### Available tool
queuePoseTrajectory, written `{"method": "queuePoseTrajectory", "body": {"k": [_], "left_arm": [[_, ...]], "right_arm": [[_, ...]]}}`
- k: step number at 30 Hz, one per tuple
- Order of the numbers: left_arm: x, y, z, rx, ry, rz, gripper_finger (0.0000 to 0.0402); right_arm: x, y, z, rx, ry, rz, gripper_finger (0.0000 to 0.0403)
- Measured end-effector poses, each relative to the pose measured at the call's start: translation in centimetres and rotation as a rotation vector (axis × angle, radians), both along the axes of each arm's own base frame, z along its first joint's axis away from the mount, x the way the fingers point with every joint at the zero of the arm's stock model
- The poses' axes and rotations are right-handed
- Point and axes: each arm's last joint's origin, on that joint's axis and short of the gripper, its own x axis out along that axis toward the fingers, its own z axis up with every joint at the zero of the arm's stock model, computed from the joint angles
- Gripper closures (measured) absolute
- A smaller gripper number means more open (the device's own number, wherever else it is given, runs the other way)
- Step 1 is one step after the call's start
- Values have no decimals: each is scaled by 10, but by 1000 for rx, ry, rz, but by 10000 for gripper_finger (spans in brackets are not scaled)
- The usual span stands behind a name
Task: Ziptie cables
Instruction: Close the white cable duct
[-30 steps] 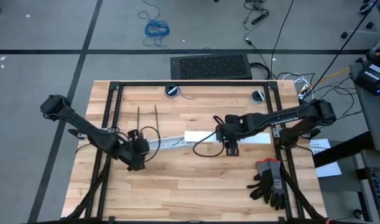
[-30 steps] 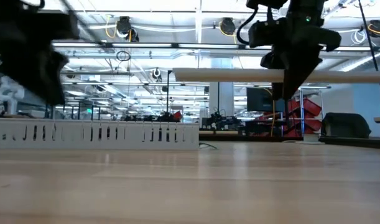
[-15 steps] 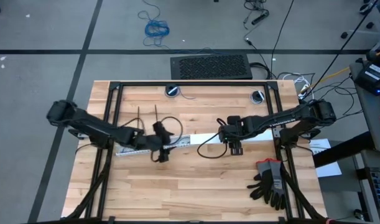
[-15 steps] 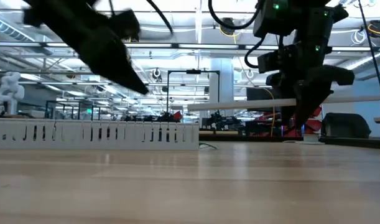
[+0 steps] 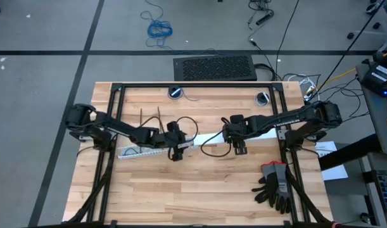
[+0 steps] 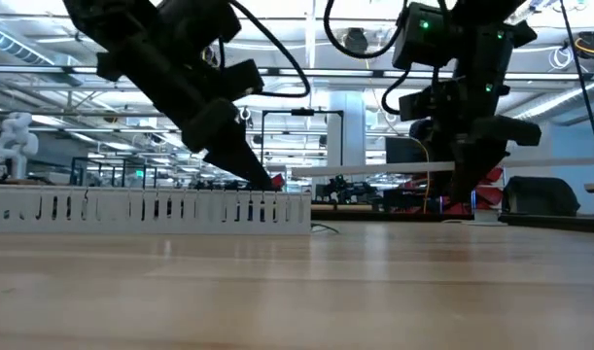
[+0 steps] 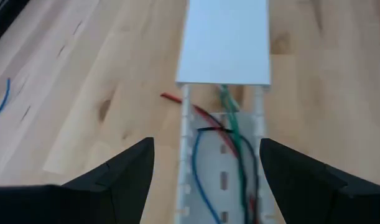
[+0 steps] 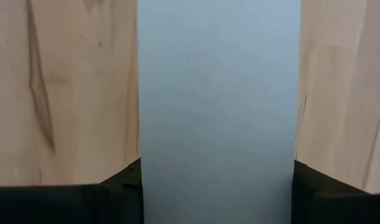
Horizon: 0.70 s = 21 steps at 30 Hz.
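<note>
A white slotted duct point(image 5: 145, 151) lies on the table, with the cables point(image 7: 230, 146), thin blue, green and red wires, inside it. My left gripper point(image 7: 205, 180) is open, slanting down over the duct with one finger on each side of it, touching nothing that I can see. My right gripper point(image 5: 236, 142) is shut on the duct's flat white cover point(image 5: 209, 137), also in view as the cover point(image 7: 224, 43). Two black zipties point(image 5: 142, 117) lie on the table just beyond the duct. My right gripper pinches the white cover by its two long edges point(image 8: 143, 180) between its two fingers, about halfway along its length. The fingers point down and lie across it. The cover point(image 6: 394, 167) hangs roughly level, clear of the table, its left end above the duct's right end.
Black gloves point(image 5: 274, 185) lie at the near right. A black cord loop point(image 5: 209, 152) hangs in the air beside the right gripper. Black frame rails point(image 5: 114, 120) run along the table's left, right and far sides. Bare wood lies toward the near edge.
My left gripper has swept toward the table's right along the duct and tipped downward, and now stands over the duct's right part. My right gripper has gone down with the cover, which now hangs just above the duct's height.
</note>
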Motion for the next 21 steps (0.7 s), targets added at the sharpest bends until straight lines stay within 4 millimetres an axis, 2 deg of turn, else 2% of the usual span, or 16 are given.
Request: {"method": "queuePoseTrajectory", "body": {"k": [7, 17, 21], "left_arm": [[1, 11, -1, -97, 12, -39, 113], [1, 11, -3, -146, 21, -19, 113], [5, 13, -23, -144, 80, -10, 113]], "right_arm": [[-7, -1, -14, 3, 14, 0, 203], [-5, -1, -14, -1, -12, 17, 203], [-3, -1, -14, -3, -28, 25, 203]]}}
